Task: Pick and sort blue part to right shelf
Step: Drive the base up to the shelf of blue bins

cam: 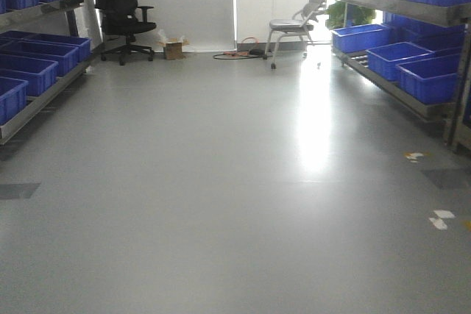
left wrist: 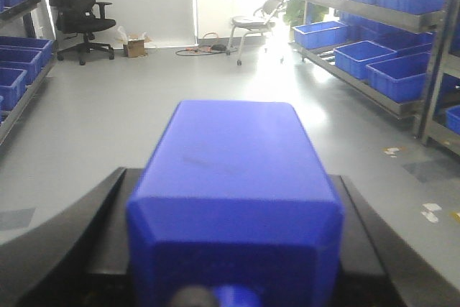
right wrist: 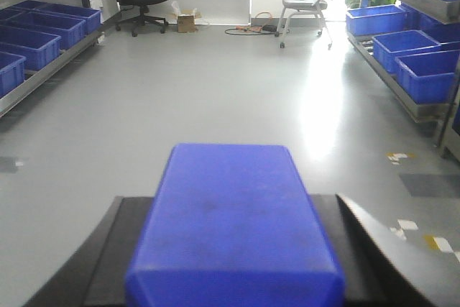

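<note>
In the right wrist view a long, flat-sided, matte dark-blue part point(right wrist: 230, 228) lies lengthwise between the black fingers point(right wrist: 108, 257) of my right gripper point(right wrist: 228, 203), which is shut on it. In the left wrist view my left gripper point(left wrist: 233, 177) is shut on a blue block point(left wrist: 233, 177) with sloped shoulders and a small knob point(left wrist: 237, 297) pointing toward the camera. The right shelf point(cam: 397, 93), a steel rack holding blue bins point(cam: 430, 77), runs along the right wall, well ahead of both grippers. Neither gripper shows in the front view.
A second rack with blue bins point(cam: 29, 71) lines the left wall. At the far end stand a black office chair point(cam: 121, 12), a small cardboard box point(cam: 174, 49), floor cables point(cam: 235, 54) and a grey chair point(cam: 298, 23). Grey floor point(cam: 221, 182) lies between the racks.
</note>
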You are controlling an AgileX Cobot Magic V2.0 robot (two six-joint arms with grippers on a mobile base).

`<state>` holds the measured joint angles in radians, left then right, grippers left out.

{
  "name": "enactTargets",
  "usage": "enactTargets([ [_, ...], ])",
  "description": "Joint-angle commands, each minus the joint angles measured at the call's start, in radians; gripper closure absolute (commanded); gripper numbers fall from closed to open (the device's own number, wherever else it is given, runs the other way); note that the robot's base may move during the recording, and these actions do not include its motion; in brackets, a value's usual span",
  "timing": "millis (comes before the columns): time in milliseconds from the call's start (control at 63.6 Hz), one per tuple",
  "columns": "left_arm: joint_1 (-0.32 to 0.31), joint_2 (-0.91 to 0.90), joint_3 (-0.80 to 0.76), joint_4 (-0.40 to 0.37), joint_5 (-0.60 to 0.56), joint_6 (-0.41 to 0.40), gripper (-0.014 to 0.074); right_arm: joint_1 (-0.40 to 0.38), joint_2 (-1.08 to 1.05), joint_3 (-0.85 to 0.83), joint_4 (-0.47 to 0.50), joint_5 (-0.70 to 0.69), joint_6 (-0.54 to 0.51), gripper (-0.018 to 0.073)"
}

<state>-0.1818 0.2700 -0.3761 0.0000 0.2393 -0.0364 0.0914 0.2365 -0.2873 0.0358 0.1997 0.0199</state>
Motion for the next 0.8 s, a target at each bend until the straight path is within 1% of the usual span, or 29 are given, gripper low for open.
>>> enactTargets([
  [0, 0.000, 0.006, -0.029, 0.000, -0.094, -0.008, 0.0260, -0.006, 0.008, -0.030, -0.003, -0.093, -0.007, 0.0129],
  [786, 0.000, 0.006, -0.029, 0.000, -0.094, -0.008, 0.0260, -0.006, 0.008, -0.030, -0.003, -0.093, -0.007, 0.0129],
])
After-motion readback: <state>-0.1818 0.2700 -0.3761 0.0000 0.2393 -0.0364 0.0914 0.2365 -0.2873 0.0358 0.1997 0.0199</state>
